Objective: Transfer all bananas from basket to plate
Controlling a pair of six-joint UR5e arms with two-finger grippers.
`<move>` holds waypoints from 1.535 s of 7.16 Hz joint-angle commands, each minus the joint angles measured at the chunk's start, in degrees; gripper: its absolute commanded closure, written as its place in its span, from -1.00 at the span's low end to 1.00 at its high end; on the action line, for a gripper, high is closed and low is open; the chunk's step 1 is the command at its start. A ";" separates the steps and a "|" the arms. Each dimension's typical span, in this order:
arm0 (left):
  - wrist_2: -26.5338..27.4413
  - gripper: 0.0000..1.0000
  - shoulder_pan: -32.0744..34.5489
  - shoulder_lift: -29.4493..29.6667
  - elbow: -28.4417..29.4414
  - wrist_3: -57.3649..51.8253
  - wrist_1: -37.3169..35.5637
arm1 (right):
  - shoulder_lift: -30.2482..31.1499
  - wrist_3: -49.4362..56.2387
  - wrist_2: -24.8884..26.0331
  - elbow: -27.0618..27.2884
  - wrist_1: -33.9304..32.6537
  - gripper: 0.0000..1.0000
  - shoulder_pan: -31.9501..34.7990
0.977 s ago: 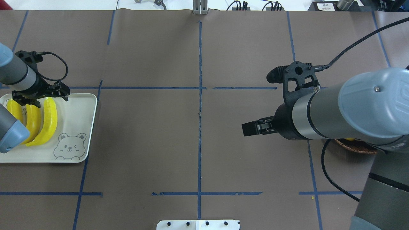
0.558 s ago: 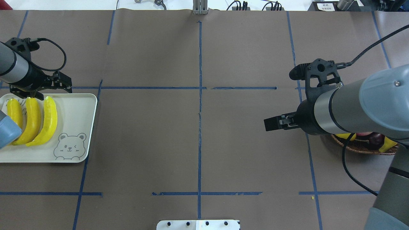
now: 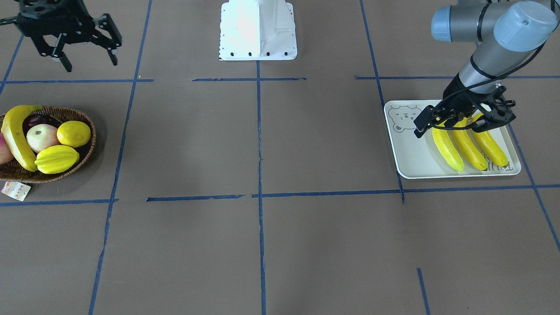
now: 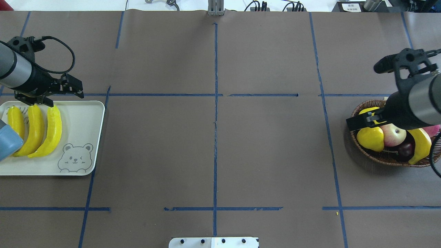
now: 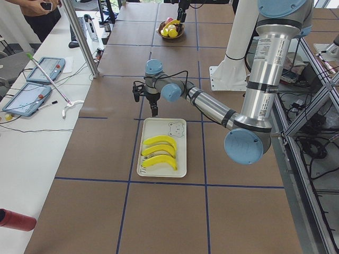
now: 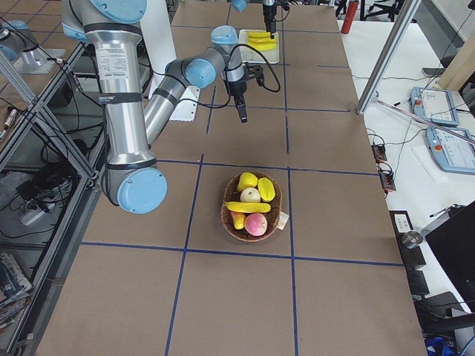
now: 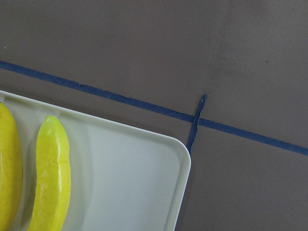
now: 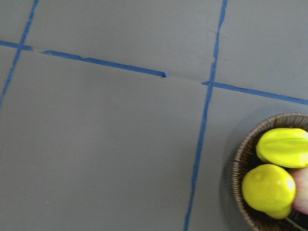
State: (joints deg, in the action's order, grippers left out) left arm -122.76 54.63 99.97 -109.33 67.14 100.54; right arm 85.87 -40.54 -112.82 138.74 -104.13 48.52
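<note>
Three yellow bananas (image 4: 32,129) lie side by side on the white plate (image 4: 82,120) with the bear drawing, at the table's left end. My left gripper (image 4: 51,98) hangs open and empty over their far tips, at the plate's far edge. The wicker basket (image 4: 379,160) stands at the right end. One banana (image 3: 15,135) rests in it across the middle. My right gripper (image 3: 89,61) is open and empty, high over the table by the basket's inner rim. In the right wrist view part of the basket shows, with fruit in it, at lower right.
The basket also holds a lemon (image 3: 73,133), a starfruit (image 3: 56,159), an apple (image 3: 41,136) and a dark plum (image 4: 404,150). A paper tag (image 3: 15,188) lies beside it. The white robot base (image 3: 258,28) stands at the near middle edge. Blue tape lines cross the brown table.
The right arm has swung right from the table's middle to the basket. The left gripper has drawn back from the bananas to the plate's far edge.
</note>
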 commanded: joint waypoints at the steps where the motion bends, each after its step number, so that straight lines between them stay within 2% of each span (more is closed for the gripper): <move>1: -0.02 -1.00 -0.22 1.01 -0.70 1.93 0.00 | 4.55 15.33 -9.23 -4.06 0.07 -1.00 11.64; 2: -0.02 -1.00 -0.31 1.10 -0.71 1.94 0.00 | 5.44 20.10 -13.18 -7.83 2.51 -1.00 15.34; 3: -0.02 -1.00 -0.31 1.10 -0.62 1.94 0.00 | 9.10 20.75 -15.13 -11.26 10.28 -1.00 16.77; 4: -0.02 -1.00 -0.31 1.19 -0.62 1.94 0.00 | 13.83 20.50 -15.68 -15.82 21.84 -1.00 17.39; 5: -0.02 -1.00 -0.31 1.19 -0.62 1.94 0.00 | 16.23 20.50 -18.99 -21.09 30.92 -1.00 19.49; 6: -0.02 -1.00 -0.40 1.19 -0.62 1.94 0.00 | 16.69 20.76 -22.15 -25.66 35.18 -1.00 21.42; 8: -0.02 -1.00 -0.40 1.28 -0.71 2.03 0.00 | 16.70 20.41 -22.36 -31.92 37.60 -1.00 21.36; 11: 0.06 -1.00 -0.40 1.89 -0.71 2.03 0.00 | 18.36 20.76 -22.62 -34.66 37.51 -1.00 21.27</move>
State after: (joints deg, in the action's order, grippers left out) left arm -122.76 54.23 101.57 -110.03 69.17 100.55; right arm 103.63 -20.11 -135.28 105.48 -66.67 69.85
